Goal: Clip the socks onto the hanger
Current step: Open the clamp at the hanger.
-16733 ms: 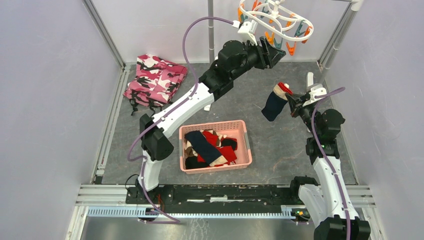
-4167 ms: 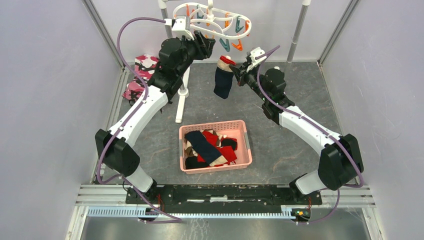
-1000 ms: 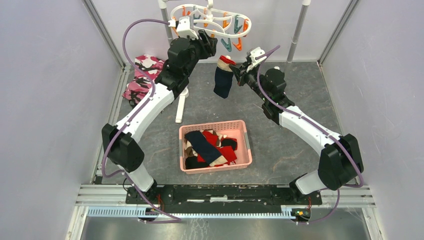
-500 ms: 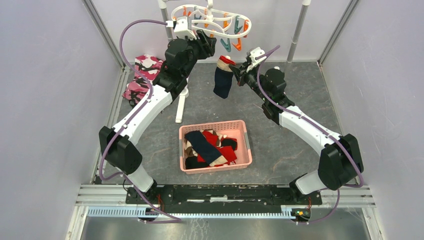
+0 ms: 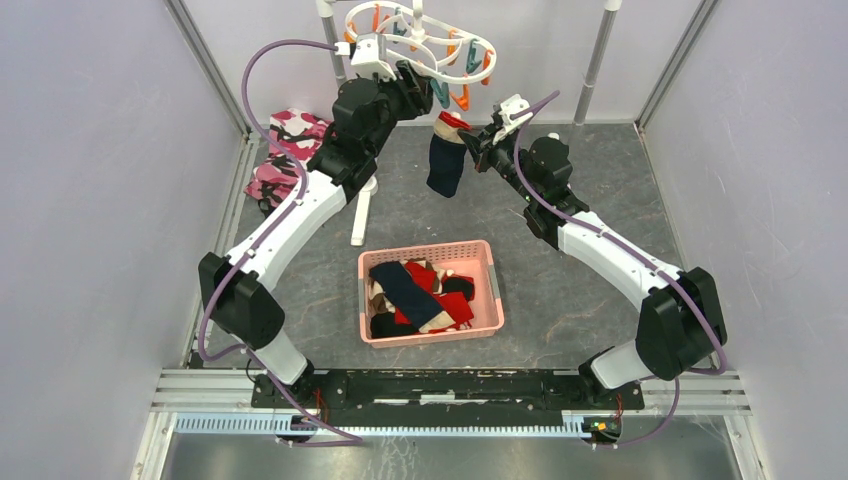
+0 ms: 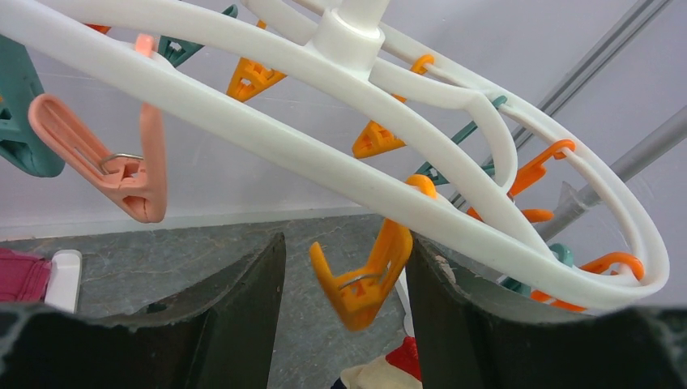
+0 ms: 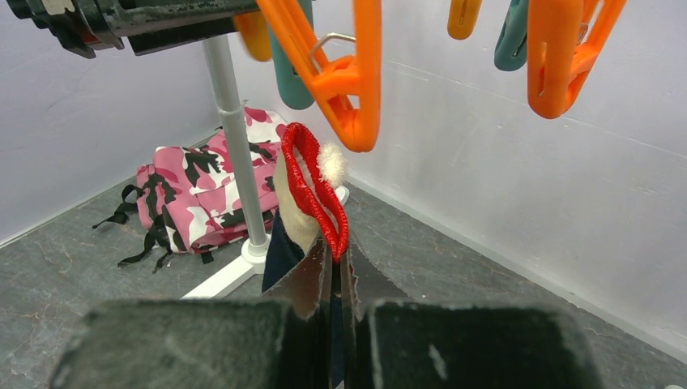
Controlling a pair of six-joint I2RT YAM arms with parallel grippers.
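The right pincer point(image 7: 334, 271), clamped tight on the red cuff of a navy sock point(image 7: 312, 190), holds it up just under an orange clip point(image 7: 360, 89) of the hanger point(image 6: 267, 134), which the left pincer point(image 6: 344, 251), spread wide, straddles, apparently to squeeze it open

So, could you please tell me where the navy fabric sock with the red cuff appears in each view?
Top external: navy sock, upper centre, hanging from the right gripper.
Left wrist: a scrap at the bottom edge.
Right wrist: centre, between the fingers.
Shared landmark: pink camouflage backpack.
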